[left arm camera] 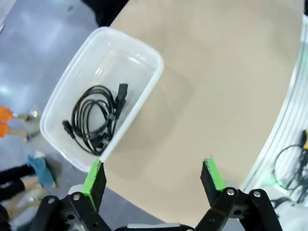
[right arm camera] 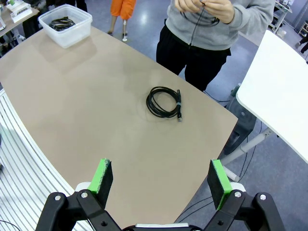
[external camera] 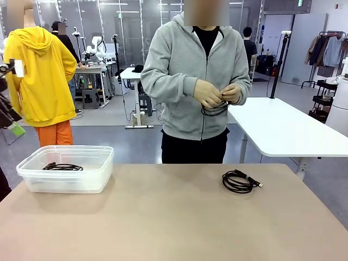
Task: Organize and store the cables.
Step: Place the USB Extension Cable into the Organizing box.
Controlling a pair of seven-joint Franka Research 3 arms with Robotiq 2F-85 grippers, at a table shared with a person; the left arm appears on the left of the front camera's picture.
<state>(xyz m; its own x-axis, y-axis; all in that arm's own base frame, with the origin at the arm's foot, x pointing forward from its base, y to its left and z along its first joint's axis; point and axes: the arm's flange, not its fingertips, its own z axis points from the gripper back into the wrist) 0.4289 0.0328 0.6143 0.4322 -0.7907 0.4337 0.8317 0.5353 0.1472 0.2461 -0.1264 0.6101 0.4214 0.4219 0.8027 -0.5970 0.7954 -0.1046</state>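
The left gripper [left arm camera: 153,179] and right gripper [right arm camera: 161,182] are spread wide, empty. A coiled cable [right arm camera: 164,102] lies well ahead of the right jaws; its whole bundle is best straddled before closing.

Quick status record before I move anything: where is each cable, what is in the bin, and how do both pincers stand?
bin: clear plastic bin at the robot's left end of the table
in bin: binned cable, one black coil with plugs
on table: loose cable, black coil right of the middle, untouched
with person: person's hands work the held cable in front of the torso
left arm: left pincer open, empty, near the bin
right arm: right pincer open, empty, above the table
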